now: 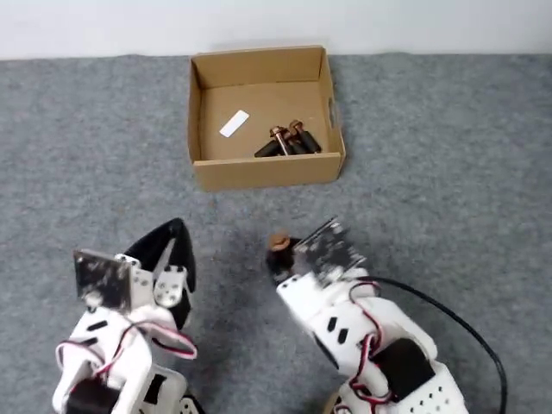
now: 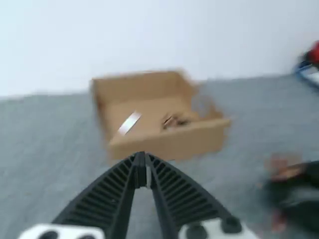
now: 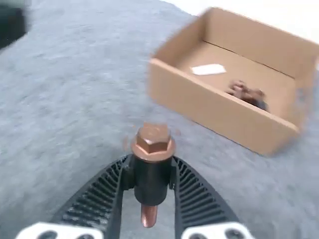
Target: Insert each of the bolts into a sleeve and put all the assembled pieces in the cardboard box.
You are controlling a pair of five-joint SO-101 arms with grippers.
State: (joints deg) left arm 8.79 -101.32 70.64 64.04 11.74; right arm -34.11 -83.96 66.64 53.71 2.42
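My right gripper (image 3: 149,177) is shut on a black sleeve (image 3: 149,181) with a copper bolt (image 3: 152,142) through it, hex head up and shank tip poking out below. From above, that assembled piece (image 1: 278,247) is in front of the cardboard box (image 1: 263,172), off the carpet. Inside the box lie a few assembled bolt-and-sleeve pieces (image 1: 289,141) and a white label (image 1: 234,123). My left gripper (image 2: 143,172) is shut with nothing in it, pointing toward the box (image 2: 164,142). In the high view it (image 1: 175,231) sits left of the right gripper (image 1: 280,259).
Grey carpet covers the table, with a white wall behind the box. In the left wrist view the right arm's gripper with its bolt (image 2: 284,167) shows off to the side, and red and blue objects (image 2: 310,64) lie far off at the edge.
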